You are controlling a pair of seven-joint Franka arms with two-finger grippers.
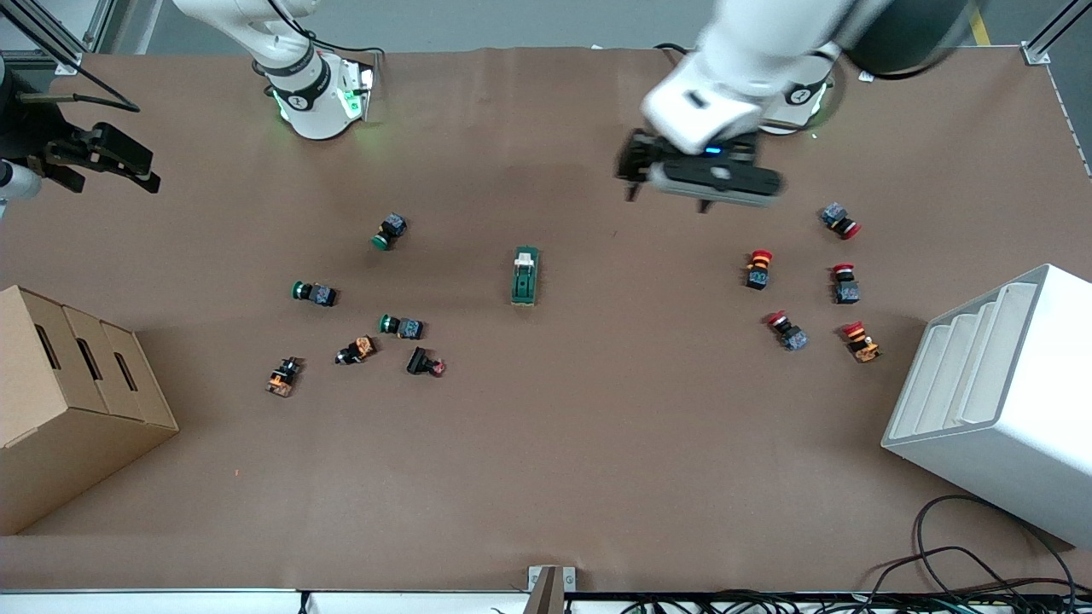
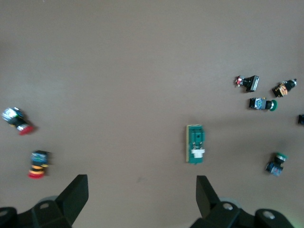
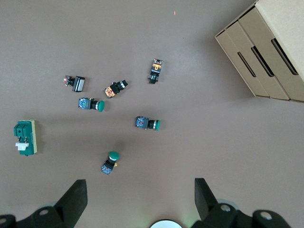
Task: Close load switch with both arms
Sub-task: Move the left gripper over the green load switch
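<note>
The load switch lies flat near the middle of the table. It is a dark green block, and its white lever is at the end farther from the front camera. It also shows in the left wrist view and the right wrist view. My left gripper hangs open and empty over bare table, toward the left arm's end from the switch; its jaws stand wide apart. My right gripper is open and empty, high over the right arm's end of the table. It shows at the left edge of the front view.
Green-capped push buttons and small black and orange parts lie toward the right arm's end. Red-capped buttons lie toward the left arm's end. A cardboard box and a white stepped rack stand at the two ends.
</note>
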